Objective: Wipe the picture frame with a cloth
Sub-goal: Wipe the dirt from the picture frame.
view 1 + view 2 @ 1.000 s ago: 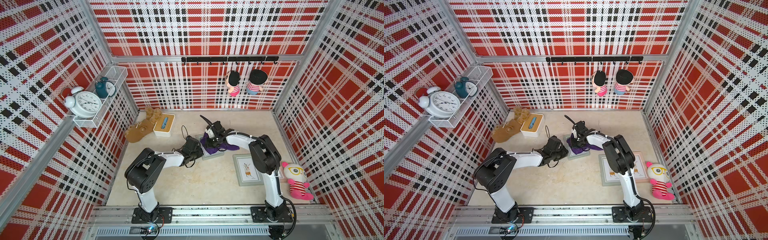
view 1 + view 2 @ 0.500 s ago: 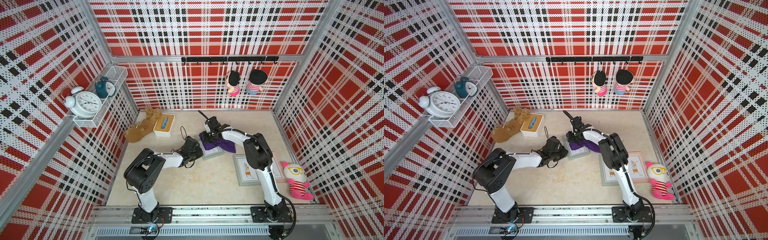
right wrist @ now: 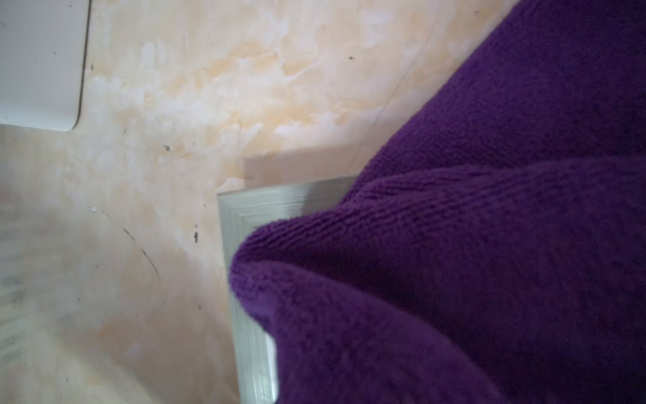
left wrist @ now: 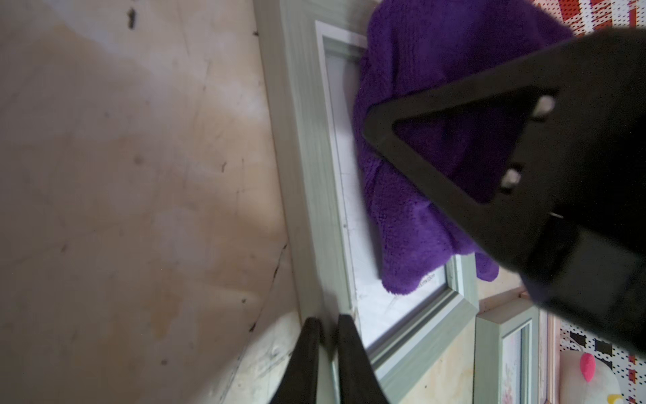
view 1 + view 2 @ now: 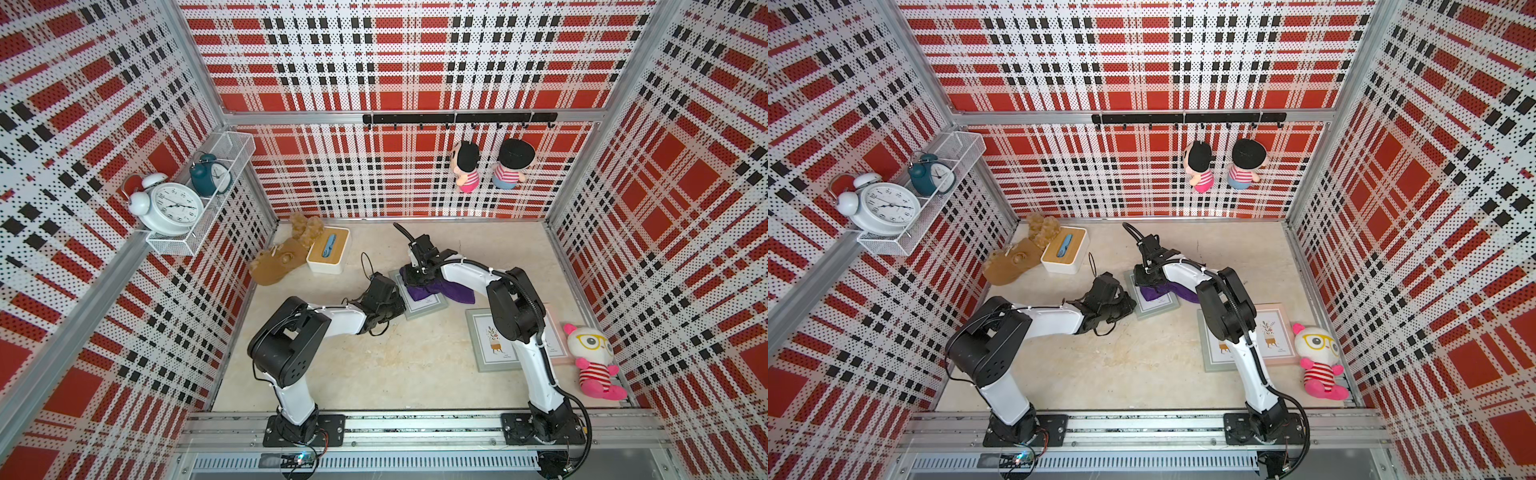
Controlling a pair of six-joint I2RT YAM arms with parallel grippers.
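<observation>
The picture frame (image 5: pixel 426 308), grey-green with a white mat, lies flat mid-table in both top views (image 5: pixel 1156 308). The deep purple cloth (image 5: pixel 434 291) is draped over its far half and trails off to the right. My right gripper (image 5: pixel 417 277) presses down on the cloth near the frame's far left corner and is shut on it. In the right wrist view the cloth (image 3: pixel 454 262) hides the fingers and only the frame's corner (image 3: pixel 244 217) shows. My left gripper (image 4: pixel 328 335) is shut on the frame's left rail (image 4: pixel 307 175), one finger on each side.
Two more picture frames (image 5: pixel 490 345) lie at the front right under my right arm. A pink-and-white plush (image 5: pixel 594 357) sits beside them. At the back left are a white box with a wooden lid (image 5: pixel 328 251) and a brown plush (image 5: pixel 278 266).
My right gripper has dragged the cloth across the frame toward its far left corner. The left arm has held still on the frame's edge.
</observation>
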